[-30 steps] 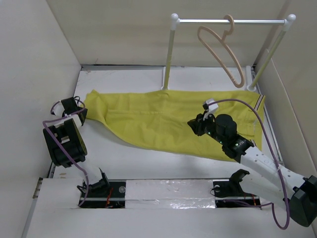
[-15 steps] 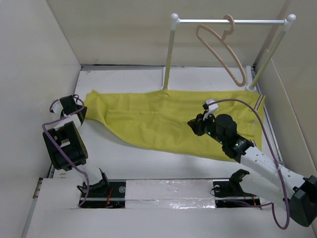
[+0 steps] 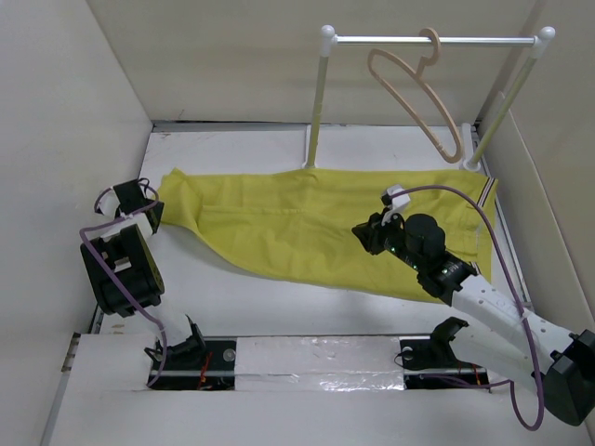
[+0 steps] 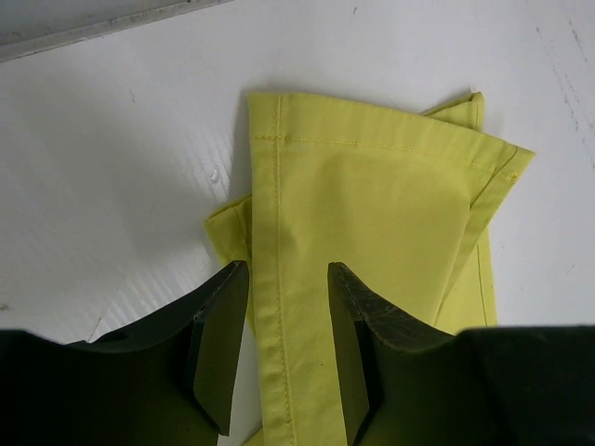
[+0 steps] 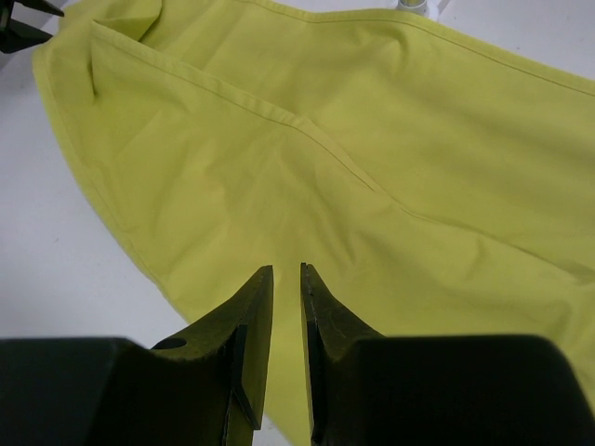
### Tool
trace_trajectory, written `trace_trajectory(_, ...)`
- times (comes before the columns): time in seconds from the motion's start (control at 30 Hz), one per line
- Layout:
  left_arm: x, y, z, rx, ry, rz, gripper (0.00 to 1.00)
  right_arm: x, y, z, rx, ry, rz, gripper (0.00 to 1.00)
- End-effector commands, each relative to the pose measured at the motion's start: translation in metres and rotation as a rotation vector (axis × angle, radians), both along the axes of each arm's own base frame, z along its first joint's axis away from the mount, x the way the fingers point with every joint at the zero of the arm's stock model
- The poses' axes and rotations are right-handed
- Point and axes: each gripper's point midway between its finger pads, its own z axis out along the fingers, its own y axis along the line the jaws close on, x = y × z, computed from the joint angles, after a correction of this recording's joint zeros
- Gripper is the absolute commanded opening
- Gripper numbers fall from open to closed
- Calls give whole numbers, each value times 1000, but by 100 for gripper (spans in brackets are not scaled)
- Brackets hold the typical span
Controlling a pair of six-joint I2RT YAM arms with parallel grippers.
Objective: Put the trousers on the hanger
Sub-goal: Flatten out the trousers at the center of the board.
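Left fingers (image 4: 284, 348) are seen spread astride the trousers' (image 3: 316, 228) hem edge only in the wrist view. Right fingers (image 5: 286, 348) are nearly pressed together above the cloth. Hanger (image 3: 414, 88) is hung on the rail (image 3: 428, 40).

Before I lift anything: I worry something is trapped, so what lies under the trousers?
Around the trousers only the white table shows. In the left wrist view a second cloth layer peeks out beneath the leg end. Anything under the middle is covered.

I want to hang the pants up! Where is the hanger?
In the top view, the wooden hanger hangs by its hook from the white rail stand at the back right, above the far edge of the yellow-green trousers.
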Motion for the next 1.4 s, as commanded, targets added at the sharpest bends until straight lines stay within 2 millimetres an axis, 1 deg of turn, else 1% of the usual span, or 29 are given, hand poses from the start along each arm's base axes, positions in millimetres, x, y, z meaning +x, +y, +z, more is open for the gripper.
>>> trace_trajectory(0.0,8,7,13,23,-14,14,37,4,7,31,43,-87,16,24)
trace_trajectory(0.03,9,6,10,20,-7,12,37,5,7,32,44,-87,14,24)
trace_trajectory(0.17,12,4,6,4,-21,4,37,5,7,30,41,-85,15,24)
trace_trajectory(0.2,16,2,8,-3,-42,-5,37,6,8,29,38,-81,15,24)
trace_trajectory(0.23,18,-3,6,-9,-43,-20,37,7,8,28,36,-79,15,24)
trace_trajectory(0.43,16,-5,-3,-27,-27,-20,37,8,7,28,34,-79,6,24)
trace_trajectory(0.57,20,-6,6,-22,-88,-12,34,9,8,25,30,-74,7,24)
trace_trajectory(0.6,22,-6,10,-20,-107,-13,31,9,8,25,29,-72,7,24)
trace_trajectory(0.63,23,-5,14,-15,-119,-12,25,9,9,25,29,-71,7,24)
trace_trajectory(0.67,23,-5,16,-12,-128,-13,18,9,9,24,27,-69,7,24)
trace_trajectory(0.7,26,-8,20,-6,-139,-25,8,9,9,24,26,-71,7,24)
trace_trajectory(0.77,26,-7,29,11,-155,-24,0,11,7,23,24,-71,-3,24)
trace_trajectory(0.8,25,-6,31,18,-152,-24,0,11,6,23,22,-70,-9,24)
trace_trajectory(0.87,26,-5,49,42,-189,-32,0,15,0,20,10,-69,-51,25)
trace_trajectory(0.9,26,-10,55,50,-193,-46,0,17,-2,18,10,-59,-69,27)
trace_trajectory(0.93,24,-8,74,84,-221,-52,0,19,-5,16,4,-50,-90,31)
trace_trajectory(0.97,24,-13,85,97,-236,-70,0,23,-11,14,-3,-46,-136,41)
trace_trajectory(1.0,20,-15,92,103,-237,-78,0,25,-15,12,-5,-37,-163,46)
trace_trajectory(1.03,17,-16,115,137,-279,-93,0,25,-18,10,-13,-26,-183,50)
trace_trajectory(1.07,12,-17,126,154,-292,-99,0,28,-25,8,-21,-21,-223,55)
trace_trajectory(1.1,7,-18,135,170,-297,-103,0,31,-32,7,-17,-13,-260,62)
trace_trajectory(1.13,0,-24,159,205,-344,-115,0,32,-38,7,-16,-8,-281,65)
trace_trajectory(1.17,-6,-25,169,240,-352,-132,0,36,-49,4,-16,-3,-322,67)
trace_trajectory(1.2,-11,-26,178,261,-363,-140,0,38,-55,4,-9,-1,-347,70)
trace_trajectory(1.23,-21,-33,195,288,-394,-157,0,39,-61,4,9,3,-373,71)
trace_trajectory(1.27,-26,-40,202,312,-400,-182,0,40,-69,5,20,-2,-401,75)
trace_trajectory(1.3,-31,-47,207,326,-403,-198,0,42,-80,2,31,5,-444,82)
trace_trajectory(1.33,-42,-54,225,365,-448,-194,0,43,-88,2,38,3,-472,85)
trace_trajectory(1.37,-46,-63,233,377,-476,-213,0,44,-97,4,48,-5,-508,88)
